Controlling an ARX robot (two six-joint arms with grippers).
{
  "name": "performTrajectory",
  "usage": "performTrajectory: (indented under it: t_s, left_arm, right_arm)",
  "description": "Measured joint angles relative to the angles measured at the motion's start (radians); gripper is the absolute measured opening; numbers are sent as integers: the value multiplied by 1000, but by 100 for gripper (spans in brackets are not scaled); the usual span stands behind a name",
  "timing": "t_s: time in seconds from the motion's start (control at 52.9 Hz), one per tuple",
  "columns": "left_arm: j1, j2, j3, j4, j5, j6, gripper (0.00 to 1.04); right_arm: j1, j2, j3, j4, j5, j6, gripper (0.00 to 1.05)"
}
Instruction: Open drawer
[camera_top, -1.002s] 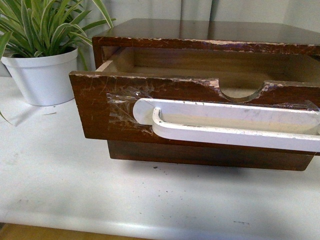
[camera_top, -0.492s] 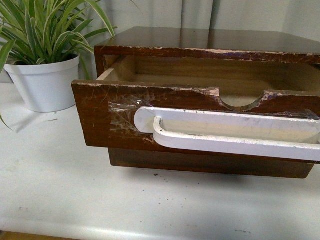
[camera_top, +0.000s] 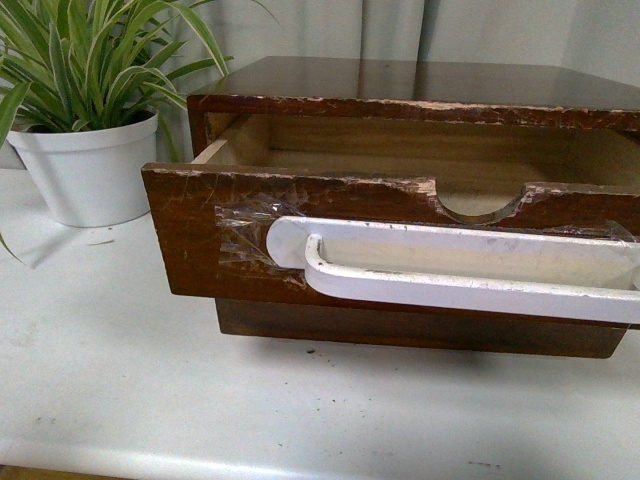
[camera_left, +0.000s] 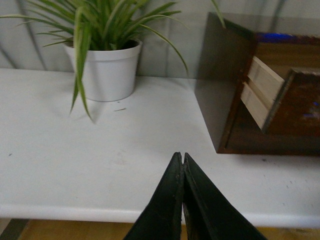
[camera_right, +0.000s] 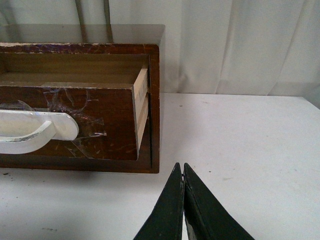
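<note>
The drawer (camera_top: 300, 240) stands pulled partway out of its dark wooden cabinet (camera_top: 420, 80) on the white worktop (camera_top: 200, 380). Its front is badly scratched, with a long white handle (camera_top: 450, 265) stuck on under clear tape and a half-round notch (camera_top: 480, 205) cut into the top edge. The pale wood sides and inside are bare to see. A potted plant (camera_top: 85, 120) stands just beside it. The left fingers (camera_left: 182, 165) are pressed together over the worktop, off to the cabinet's side and clear of it. The right fingers (camera_right: 181, 175) are likewise closed, near the drawer's other end, touching nothing. The handle runs crosswise, the front facing the robot.
</note>
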Motion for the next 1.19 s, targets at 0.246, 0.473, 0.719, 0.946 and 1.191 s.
performTrajectory:
  t_s: [0.246, 0.473, 0.719, 0.946, 1.191]
  left_arm:
    - [89, -5, 0, -3, 48, 0, 4]
    - [90, -5, 0, -3, 48, 0, 18]
    - [90, -5, 0, -3, 48, 0, 59]
    - [90, -5, 0, -3, 48, 0, 97]
    - [90, -5, 0, -3, 48, 2, 98]
  right_arm:
    - [0, 0, 0, 0, 0, 0, 1]
    - [0, 0, 0, 0, 0, 0, 17]
    - [0, 0, 0, 0, 0, 0, 56]
    - [0, 0, 0, 0, 0, 0, 94]
    - [0, 0, 0, 0, 0, 2, 96]
